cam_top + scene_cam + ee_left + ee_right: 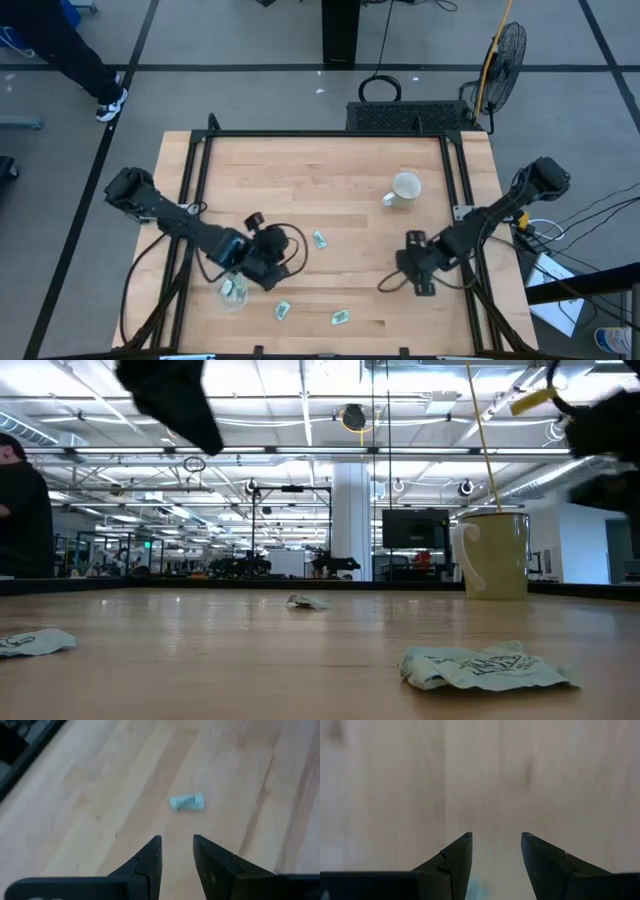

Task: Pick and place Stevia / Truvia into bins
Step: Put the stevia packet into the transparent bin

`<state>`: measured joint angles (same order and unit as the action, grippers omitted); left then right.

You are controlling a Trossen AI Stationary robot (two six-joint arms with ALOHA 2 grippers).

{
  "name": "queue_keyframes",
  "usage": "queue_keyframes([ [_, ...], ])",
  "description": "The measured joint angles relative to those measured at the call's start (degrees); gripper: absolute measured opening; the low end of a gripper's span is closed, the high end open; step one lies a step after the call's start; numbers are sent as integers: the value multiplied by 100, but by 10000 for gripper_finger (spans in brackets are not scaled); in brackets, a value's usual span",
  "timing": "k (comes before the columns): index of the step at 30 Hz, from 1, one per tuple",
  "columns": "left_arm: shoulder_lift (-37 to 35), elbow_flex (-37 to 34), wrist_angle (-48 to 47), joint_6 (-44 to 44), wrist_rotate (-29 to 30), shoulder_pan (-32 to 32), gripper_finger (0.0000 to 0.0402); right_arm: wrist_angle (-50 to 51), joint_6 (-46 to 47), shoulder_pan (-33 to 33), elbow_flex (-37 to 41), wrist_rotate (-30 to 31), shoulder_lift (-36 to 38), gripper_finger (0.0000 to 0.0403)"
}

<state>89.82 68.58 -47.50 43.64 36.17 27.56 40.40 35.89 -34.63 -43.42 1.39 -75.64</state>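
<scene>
Three pale green and white Stevia packets lie flat on the wood: one mid-table [320, 239] [187, 802] [305, 601] and two near the front edge [283, 310] [340, 318] [490, 665]. The clear bin [233, 290] stands front-left with packets inside. My left gripper [285, 250] [177, 845] is open and hovers above the table, short of the mid-table packet and to its left. My right gripper [415, 275] [495, 845] is open over another packet on the right half, holding nothing.
A cream-white mug [403, 190] [495, 555] stands upright at the right rear of the table. A dark frame rail [320, 133] runs around the table top. A person's legs [80, 60] show on the floor beyond the far-left corner. The mid-table packet lies between the two grippers.
</scene>
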Motion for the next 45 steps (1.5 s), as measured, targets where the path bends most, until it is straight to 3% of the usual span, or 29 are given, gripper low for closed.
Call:
queue_keyframes([
  [4, 0, 0, 507, -736, -2, -251, 118, 829, 1703, -406, 3, -301, 5, 162],
  [8, 2, 0, 574, -1007, -65, -425, 118, 821, 2891, -645, 9, -455, 1, 162],
  [19, 2, 0, 574, -1043, -157, -591, 118, 369, 3701, -824, 660, -470, -1, 162],
  [27, 2, 0, 576, -1061, -167, -591, 118, -117, 3367, -824, 868, -487, 18, 146],
  [37, 5, -2, 584, -1205, -165, -591, 118, -377, 3232, -598, 880, -407, 119, 8],
  [41, 7, -2, 679, -1098, -160, -597, 118, -1268, 2559, -318, 876, 239, 323, 8],
  [45, 7, -2, 1202, -752, -167, -677, 118, -2318, 1066, 24, 883, 1018, 374, 2],
])
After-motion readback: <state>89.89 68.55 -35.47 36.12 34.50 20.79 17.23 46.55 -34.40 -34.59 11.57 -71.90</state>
